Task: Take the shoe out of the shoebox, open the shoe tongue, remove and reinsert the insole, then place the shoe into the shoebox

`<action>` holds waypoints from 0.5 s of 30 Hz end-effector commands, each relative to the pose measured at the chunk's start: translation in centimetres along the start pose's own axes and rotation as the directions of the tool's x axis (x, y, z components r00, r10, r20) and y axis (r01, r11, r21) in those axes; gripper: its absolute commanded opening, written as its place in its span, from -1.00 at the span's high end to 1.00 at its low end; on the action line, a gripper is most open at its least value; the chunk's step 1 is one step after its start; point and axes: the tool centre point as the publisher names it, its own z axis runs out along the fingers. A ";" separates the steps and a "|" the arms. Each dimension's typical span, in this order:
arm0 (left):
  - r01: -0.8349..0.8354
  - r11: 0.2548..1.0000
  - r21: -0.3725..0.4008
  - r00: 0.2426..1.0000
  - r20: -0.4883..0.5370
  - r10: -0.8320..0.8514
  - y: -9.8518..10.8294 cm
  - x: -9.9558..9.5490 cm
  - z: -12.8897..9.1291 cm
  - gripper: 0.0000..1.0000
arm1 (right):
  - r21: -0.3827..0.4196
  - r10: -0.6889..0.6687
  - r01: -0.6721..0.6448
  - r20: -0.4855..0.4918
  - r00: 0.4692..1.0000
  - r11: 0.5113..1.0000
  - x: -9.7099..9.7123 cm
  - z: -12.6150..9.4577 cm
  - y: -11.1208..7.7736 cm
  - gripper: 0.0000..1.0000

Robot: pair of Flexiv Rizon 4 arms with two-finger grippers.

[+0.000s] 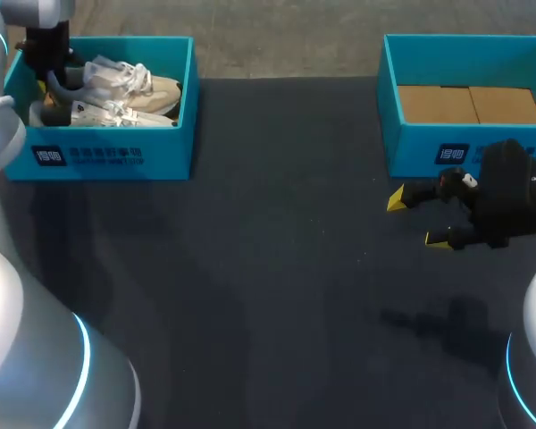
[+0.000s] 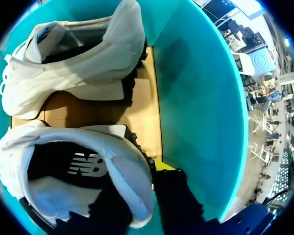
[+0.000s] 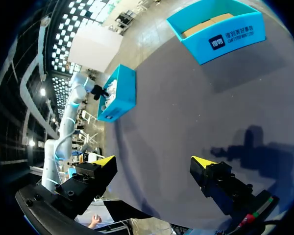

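Note:
A pair of white shoes [image 1: 125,85] lies in the left teal shoebox [image 1: 116,156], heels toward its left end. My left gripper [image 1: 52,88] is down inside that end of the box. In the left wrist view the left gripper [image 2: 135,188] is shut on the heel wall of the nearer shoe [image 2: 112,156]: one finger is inside the shoe over the dark insole [image 2: 68,169], the other outside by the box wall. The second shoe [image 2: 73,73] lies ahead of it. My right gripper [image 1: 420,219] [image 3: 153,161] is open over the bare table, holding nothing.
A second teal box [image 1: 429,134] with a cardboard floor stands at the back right, just behind my right gripper. The dark table [image 1: 268,295] spreads between the two boxes. The right wrist view shows both the left box [image 3: 121,93] and the right box [image 3: 225,39] from afar.

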 end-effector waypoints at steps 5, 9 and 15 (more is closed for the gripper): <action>-0.017 0.996 0.091 0.999 0.044 0.013 0.6 0.4 -1.7 -1.00 | -0.004 0.001 -0.001 0.003 1.000 1.000 0.0 0.1 -0.2 -1.00; -0.027 0.996 0.081 0.997 0.077 0.021 0.2 0.7 -3.5 -1.00 | -0.004 0.001 -0.001 0.003 1.000 1.000 0.0 0.1 -0.2 -1.00; -0.037 0.998 0.047 0.992 0.119 0.031 -0.7 0.7 -6.4 -1.00 | -0.004 0.001 -0.001 0.003 1.000 1.000 0.0 0.1 -0.2 -1.00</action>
